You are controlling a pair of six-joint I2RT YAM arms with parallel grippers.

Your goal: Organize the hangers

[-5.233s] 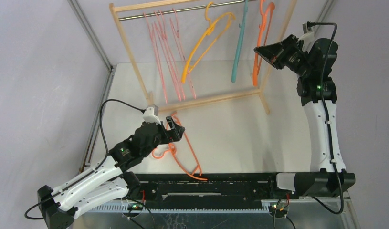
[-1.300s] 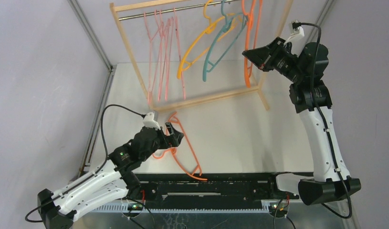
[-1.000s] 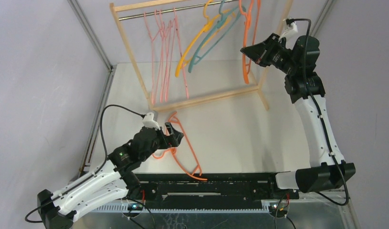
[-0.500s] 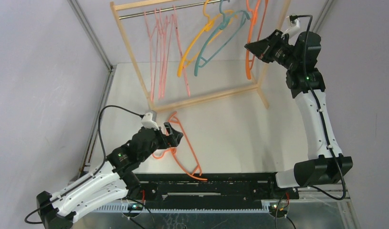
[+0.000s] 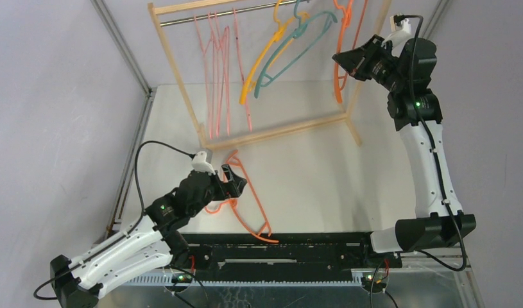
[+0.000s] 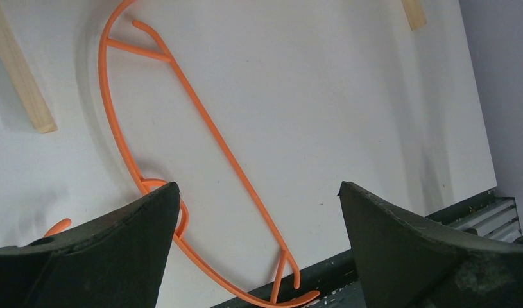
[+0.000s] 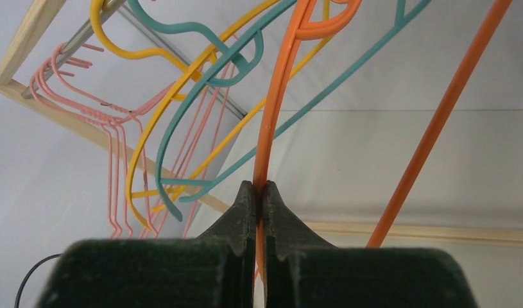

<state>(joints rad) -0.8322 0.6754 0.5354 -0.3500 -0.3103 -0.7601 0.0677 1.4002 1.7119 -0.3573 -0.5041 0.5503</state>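
My right gripper [image 5: 341,61] [image 7: 259,189] is shut on an orange hanger [image 5: 339,80] [image 7: 274,109] at the right end of the rack's metal rod [image 5: 201,18]. A teal hanger [image 5: 291,50] [image 7: 201,96] and a yellow-orange hanger [image 5: 262,61] [image 7: 143,122] hang tilted beside it. Several pale pink hangers [image 5: 217,70] [image 7: 117,173] hang at the left. Another orange hanger [image 5: 249,205] [image 6: 201,154] lies flat on the table. My left gripper [image 5: 236,179] [image 6: 258,212] is open over it, one finger [image 6: 117,250] beside its hook.
The tall wooden rack [image 5: 181,83] stands at the back of the white table [image 5: 310,173], its base bar [image 5: 284,131] running across. Grey walls close in left and right. A black rail [image 5: 278,247] runs along the near edge.
My right gripper has moved slightly with the orange hanger. The teal and yellow-orange hangers have swung on the rod. The left arm has not moved.
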